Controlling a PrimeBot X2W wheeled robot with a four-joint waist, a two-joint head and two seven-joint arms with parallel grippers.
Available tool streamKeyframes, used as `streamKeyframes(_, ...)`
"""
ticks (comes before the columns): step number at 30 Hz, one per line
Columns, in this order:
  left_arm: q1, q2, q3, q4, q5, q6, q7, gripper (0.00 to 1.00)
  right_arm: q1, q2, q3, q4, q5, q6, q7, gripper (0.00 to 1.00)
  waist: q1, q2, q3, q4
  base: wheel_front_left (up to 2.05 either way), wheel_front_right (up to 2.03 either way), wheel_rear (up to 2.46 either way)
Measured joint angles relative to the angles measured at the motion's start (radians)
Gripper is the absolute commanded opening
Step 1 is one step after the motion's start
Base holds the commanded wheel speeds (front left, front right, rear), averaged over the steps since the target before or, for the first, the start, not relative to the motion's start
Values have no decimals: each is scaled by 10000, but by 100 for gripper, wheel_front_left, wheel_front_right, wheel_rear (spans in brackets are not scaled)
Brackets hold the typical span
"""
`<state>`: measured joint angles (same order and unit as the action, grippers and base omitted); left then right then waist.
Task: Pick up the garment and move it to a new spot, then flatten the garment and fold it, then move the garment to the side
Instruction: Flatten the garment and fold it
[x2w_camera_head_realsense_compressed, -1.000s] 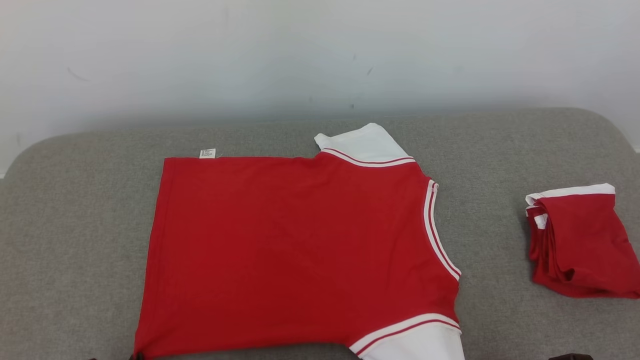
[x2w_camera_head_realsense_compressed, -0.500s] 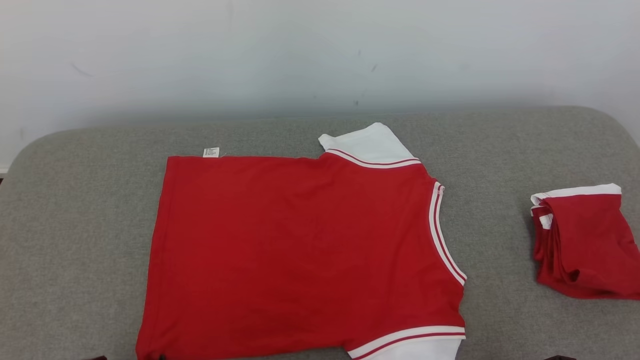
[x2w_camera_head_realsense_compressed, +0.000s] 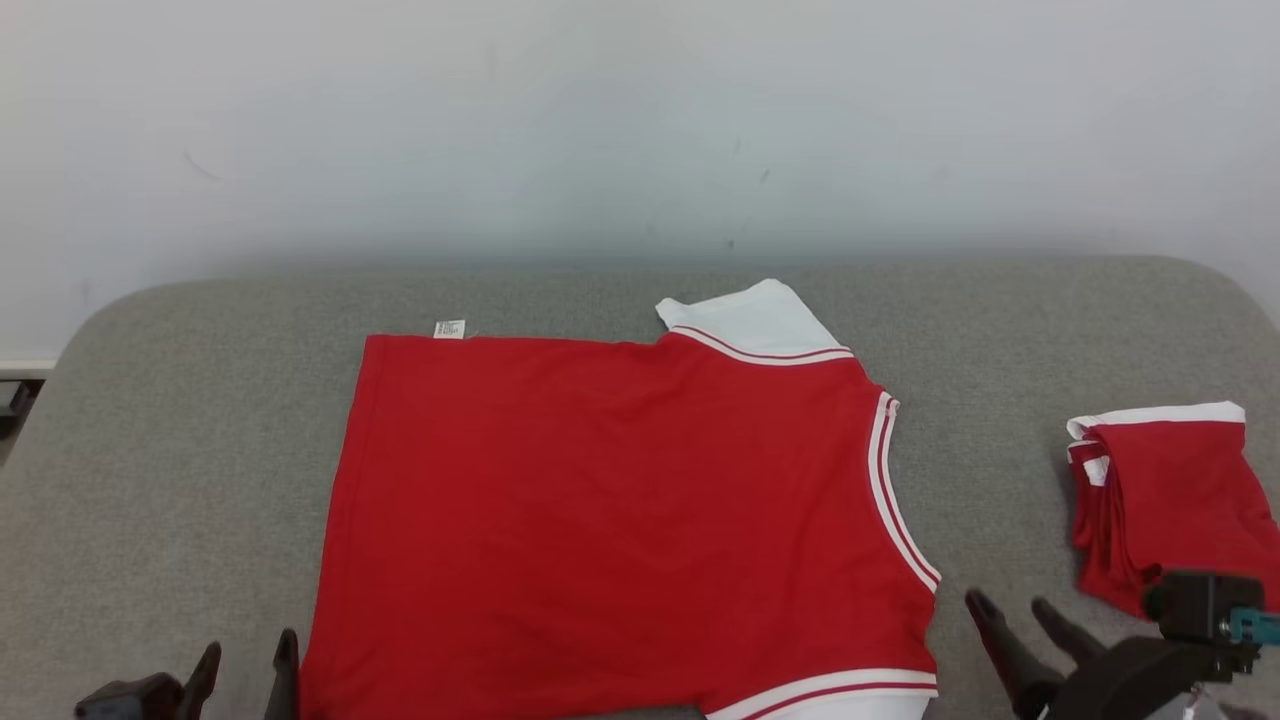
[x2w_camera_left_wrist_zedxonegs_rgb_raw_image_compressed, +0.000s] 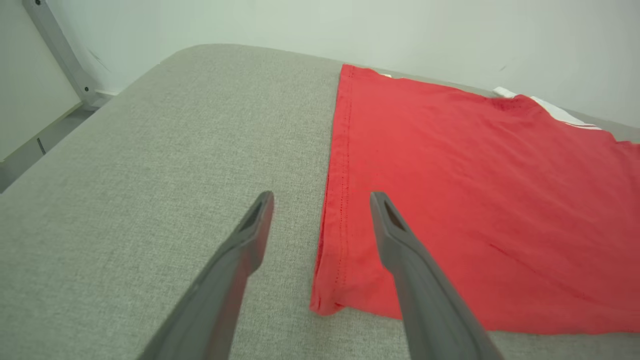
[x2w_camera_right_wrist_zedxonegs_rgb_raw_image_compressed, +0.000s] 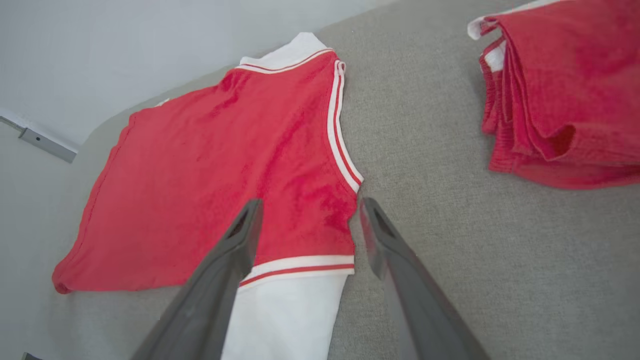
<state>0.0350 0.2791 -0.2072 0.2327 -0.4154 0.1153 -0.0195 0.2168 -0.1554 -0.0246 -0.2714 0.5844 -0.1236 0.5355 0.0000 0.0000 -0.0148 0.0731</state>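
Head view: the garment (x2w_camera_head_realsense_compressed: 620, 520), a red shirt with white sleeves, lies spread flat on the grey padded counter (x2w_camera_head_realsense_compressed: 180, 450) between the two claws. The left claw (x2w_camera_head_realsense_compressed: 249, 645) stands with its fingers apart and nothing between them. The shirt's hem corner is just beside its right finger. The right claw (x2w_camera_head_realsense_compressed: 1006, 600) is likewise spread and empty, just to the right of the shirt's striped neckline. A folded garment (x2w_camera_head_realsense_compressed: 1170, 490), also red and white, sits ahead of that claw and to its right.

Left wrist view: the left claw (x2w_camera_left_wrist_zedxonegs_rgb_raw_image_compressed: 321, 196) is spread wide. Its left finger is over bare counter (x2w_camera_left_wrist_zedxonegs_rgb_raw_image_compressed: 175, 150) and its right finger over the garment (x2w_camera_left_wrist_zedxonegs_rgb_raw_image_compressed: 475, 200). The stitched hem runs away from the claw between the fingers. Whether a finger touches the cloth cannot be told.

Right wrist view: the right claw (x2w_camera_right_wrist_zedxonegs_rgb_raw_image_compressed: 310, 201) is spread and grips nothing. Its left finger crosses the garment (x2w_camera_right_wrist_zedxonegs_rgb_raw_image_compressed: 210, 175) and the near white sleeve (x2w_camera_right_wrist_zedxonegs_rgb_raw_image_compressed: 290, 310), and its right finger is over the counter (x2w_camera_right_wrist_zedxonegs_rgb_raw_image_compressed: 450, 225). The folded garment (x2w_camera_right_wrist_zedxonegs_rgb_raw_image_compressed: 565, 90) lies ahead to the right, well apart.
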Motion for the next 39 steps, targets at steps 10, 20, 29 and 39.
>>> streamKeyframes(10,-364,-497,-410,-813,614,75,-445,100,-1143,65,309,635,-1546,0,-1992,100,0,0,-606,-25,0,0,0)
streamKeyframes(20,-449,-658,-786,-940,913,75,-525,100,-1247,-290,374,1475,-2500,6,-3457,100,0,0,-930,-168,0,0,0)
streamKeyframes(29,-422,-610,-773,-943,972,75,-510,100,-1011,-784,309,2000,-2443,732,-4322,100,0,0,-896,-185,0,0,0)
streamKeyframes(39,-359,-566,-719,-1035,972,77,-332,100,-995,-934,272,2263,-2219,1241,-4961,100,0,0,-657,-208,0,0,0)
